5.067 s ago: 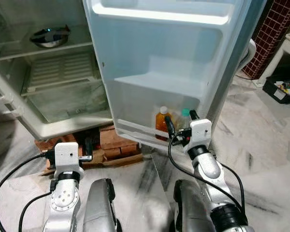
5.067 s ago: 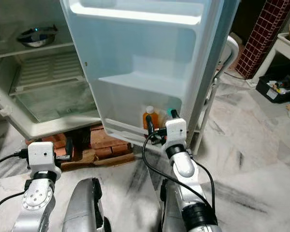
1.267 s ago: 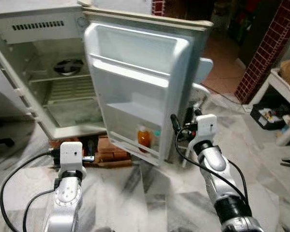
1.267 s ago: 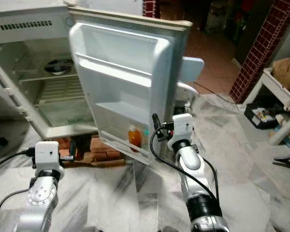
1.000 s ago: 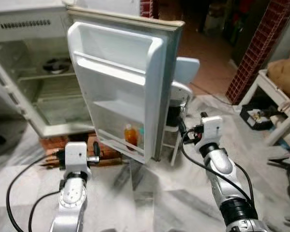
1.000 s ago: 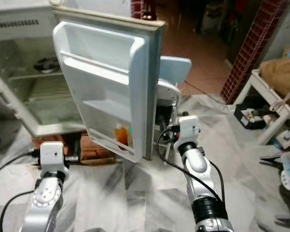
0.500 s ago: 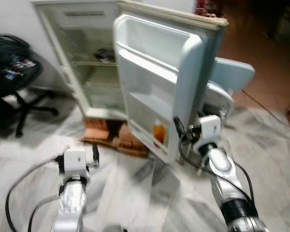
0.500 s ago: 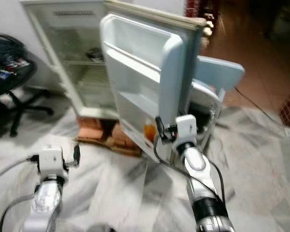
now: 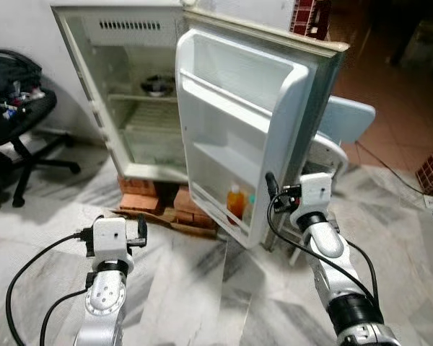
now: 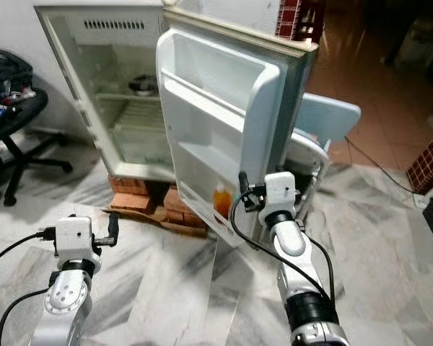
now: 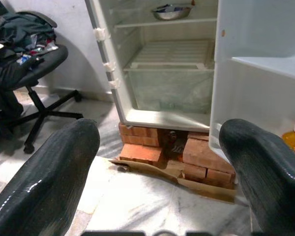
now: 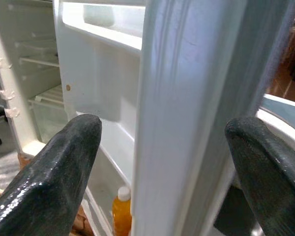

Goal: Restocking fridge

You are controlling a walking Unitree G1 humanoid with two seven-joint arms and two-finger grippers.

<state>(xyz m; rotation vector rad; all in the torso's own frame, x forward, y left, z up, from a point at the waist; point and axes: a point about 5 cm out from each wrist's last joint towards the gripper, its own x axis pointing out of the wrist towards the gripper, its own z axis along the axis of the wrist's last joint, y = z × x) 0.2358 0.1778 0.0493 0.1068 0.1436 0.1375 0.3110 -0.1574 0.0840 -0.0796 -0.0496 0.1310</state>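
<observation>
Fridge, white, door ajar, orange bottle in bottom rack; right gripper spread astride door edge.

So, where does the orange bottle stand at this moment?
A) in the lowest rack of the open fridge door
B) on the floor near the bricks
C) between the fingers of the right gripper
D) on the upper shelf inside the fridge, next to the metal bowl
A: the orange bottle stands upright in the lowest rack of the open fridge door, while the open right gripper straddles the door's edge with nothing held.
</observation>
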